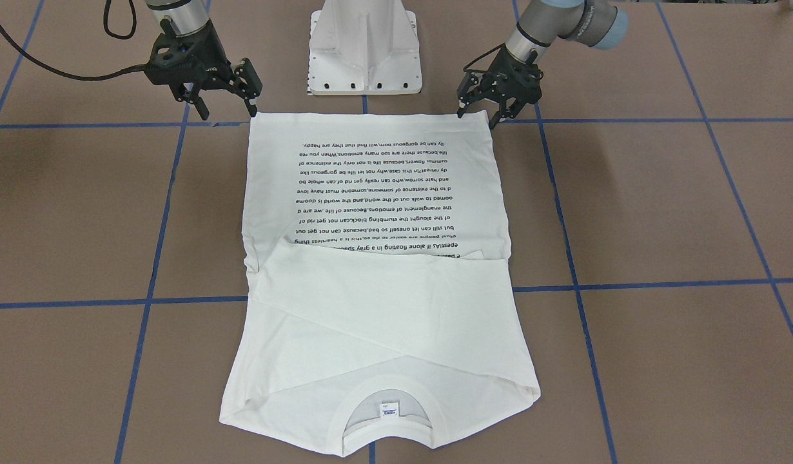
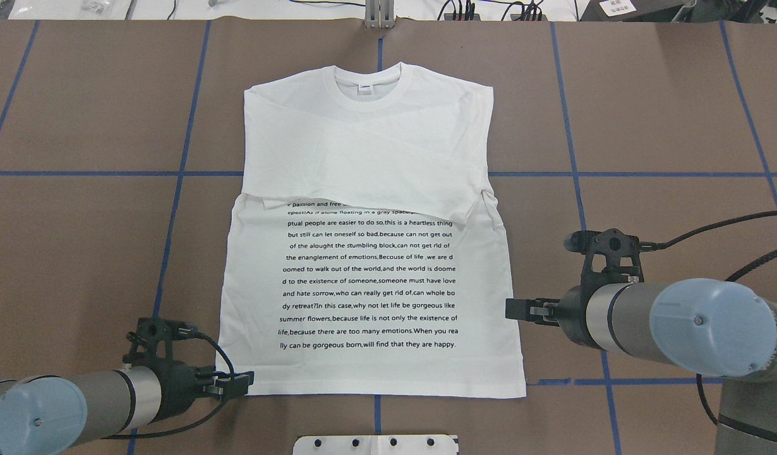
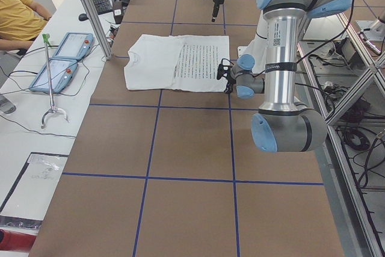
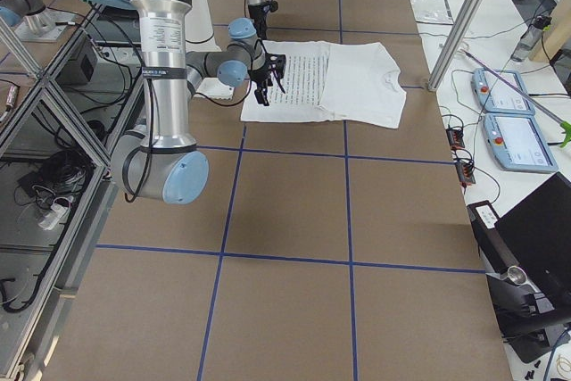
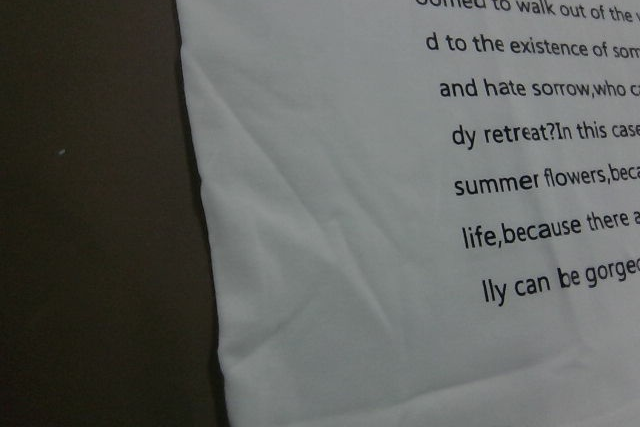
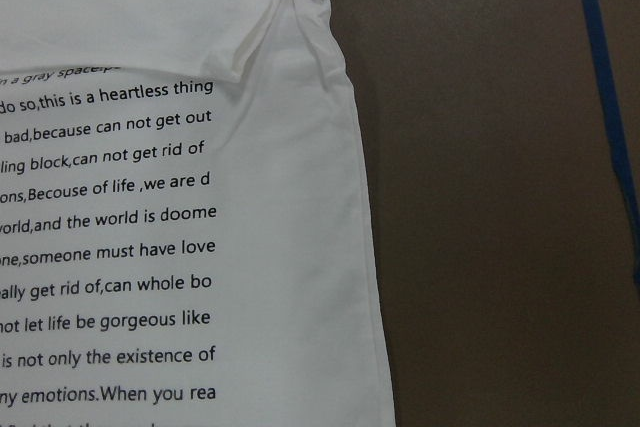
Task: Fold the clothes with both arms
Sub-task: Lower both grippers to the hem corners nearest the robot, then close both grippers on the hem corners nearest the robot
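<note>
From my station I see the white long-sleeved T-shirt (image 2: 369, 291) lying flat in the middle of the brown table (image 2: 79, 253). Its printed side is up, its neck (image 2: 368, 79) points away from the robot, and its hem (image 2: 388, 385) is nearest the base. Both sleeves (image 2: 395, 164) are already folded in across the chest, so I judge the sleeve stage done and the body fold not yet started. The lower body lies smooth and at full length. The left gripper (image 1: 479, 118) sits at its hem corner with its fingers spread and the cloth between them, not yet pinched. The right gripper (image 1: 228, 113) is just beside the other hem corner, also wide open but empty; it looks higher off the cloth in the overhead view. What I think is left is to pinch both hem corners, carry the hem up over the sleeves toward the neck, and perhaps make one more fold.
</note>
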You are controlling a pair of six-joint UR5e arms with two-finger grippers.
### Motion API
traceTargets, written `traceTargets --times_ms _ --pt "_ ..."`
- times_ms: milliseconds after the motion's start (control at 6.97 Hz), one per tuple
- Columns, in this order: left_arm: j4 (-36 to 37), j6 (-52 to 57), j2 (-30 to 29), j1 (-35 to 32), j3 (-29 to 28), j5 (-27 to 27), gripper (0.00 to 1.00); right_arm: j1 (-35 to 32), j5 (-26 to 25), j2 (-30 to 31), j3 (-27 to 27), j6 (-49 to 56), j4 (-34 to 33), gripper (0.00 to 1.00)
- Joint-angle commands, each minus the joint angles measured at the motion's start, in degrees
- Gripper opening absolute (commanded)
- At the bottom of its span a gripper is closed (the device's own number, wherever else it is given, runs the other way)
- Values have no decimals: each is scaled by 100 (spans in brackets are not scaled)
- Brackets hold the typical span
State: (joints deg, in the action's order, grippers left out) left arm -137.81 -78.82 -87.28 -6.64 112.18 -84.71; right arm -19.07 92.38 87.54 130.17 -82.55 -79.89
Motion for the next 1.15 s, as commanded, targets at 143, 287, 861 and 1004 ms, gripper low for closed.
traceTargets --times_ms 143,287,861,1004 --pt "9 -11 62 93 23 16 73 0 -1 0 0 2 0 100" --pt "9 -11 62 102 23 7 51 0 -9 0 0 2 0 100" --pt "9 -11 62 111 85 16 0 0 -1 17 -17 2 61 100" --pt "9 -2 70 93 189 7 0 0 -1 209 -79 -7 540 100"
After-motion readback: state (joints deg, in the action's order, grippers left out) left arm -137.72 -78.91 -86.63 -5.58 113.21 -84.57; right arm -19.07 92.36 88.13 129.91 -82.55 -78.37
